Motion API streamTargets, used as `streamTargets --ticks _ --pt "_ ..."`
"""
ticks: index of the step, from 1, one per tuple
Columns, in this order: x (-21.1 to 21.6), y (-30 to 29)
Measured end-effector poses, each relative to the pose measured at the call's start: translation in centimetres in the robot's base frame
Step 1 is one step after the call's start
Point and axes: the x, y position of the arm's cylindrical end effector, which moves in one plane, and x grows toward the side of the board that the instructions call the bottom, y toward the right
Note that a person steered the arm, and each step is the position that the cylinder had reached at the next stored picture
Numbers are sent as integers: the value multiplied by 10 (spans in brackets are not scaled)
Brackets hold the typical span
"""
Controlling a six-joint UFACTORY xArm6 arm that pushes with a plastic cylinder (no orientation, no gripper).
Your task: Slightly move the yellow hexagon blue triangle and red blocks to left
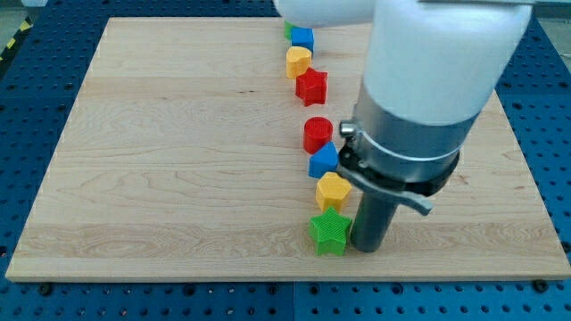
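Green star point(329, 232) sits nearest the view's bottom, my tip point(368, 247) touching its right side; no gripper, nothing grasped. Above lie yellow hexagon point(333, 191), blue triangle point(323, 160), red cylinder point(318, 135). Approach step, likely; next: tip up, right of these 3, short leftward nudge.

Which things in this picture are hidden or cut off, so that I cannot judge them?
- Green block at the view's top: mostly hidden behind the blue cube and the white arm; shape unclear.
- My tip: beside the green star, on the view's right; contact cannot be told.
- Wooden board: the arm's body covers part of its right side, so any blocks there are unseen.
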Motion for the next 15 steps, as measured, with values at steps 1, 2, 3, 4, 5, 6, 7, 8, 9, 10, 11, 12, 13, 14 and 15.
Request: streamTargets --ticks 1,2,3,4,5,6,7,8,9,10,11,12,13,14,15 --pt "-24 18" --pt "-49 21" --pt "-60 21" --pt "-61 18" --pt "-61 17" --pt "-61 16" --pt "-61 11" --pt "-61 8" --pt "-61 7" --pt "-61 3" --pt "-61 -4" --pt "-61 -8" --pt "-61 -15" --pt "-61 -19" --pt "-61 -4"
